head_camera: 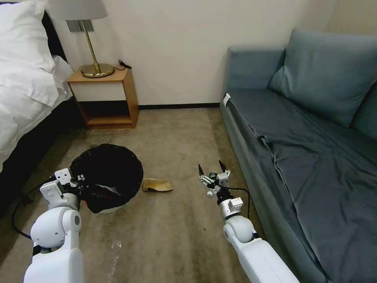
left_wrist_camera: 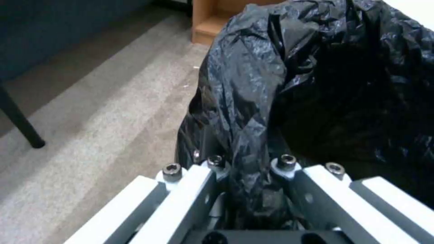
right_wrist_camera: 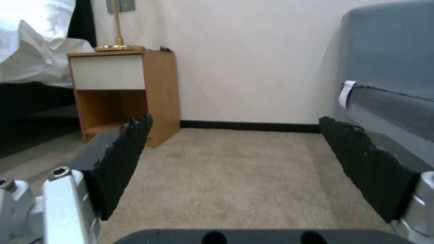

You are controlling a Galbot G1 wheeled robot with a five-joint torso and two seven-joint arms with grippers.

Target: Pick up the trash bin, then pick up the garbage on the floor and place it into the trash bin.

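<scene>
Clamping the black-lined rim of the trash bin [head_camera: 107, 177], the left gripper [head_camera: 78, 181] is holding it. Spread open, the right gripper [head_camera: 212, 168] is hovering over the carpet, with the tan scrap [head_camera: 157, 185] lying between it and the bin.

You see a white bin [head_camera: 112, 210] under its glossy black liner [head_camera: 108, 173], a tan scrap [head_camera: 157, 185] on beige carpet [head_camera: 176, 236], a blue-grey sofa [head_camera: 314, 157], and a wood nightstand [head_camera: 106, 96] with a white drawer front. The lamp [head_camera: 96, 68] base is brass, the bedding [head_camera: 23, 78] white, both arms white with black finger pads [right_wrist_camera: 122, 159].
</scene>
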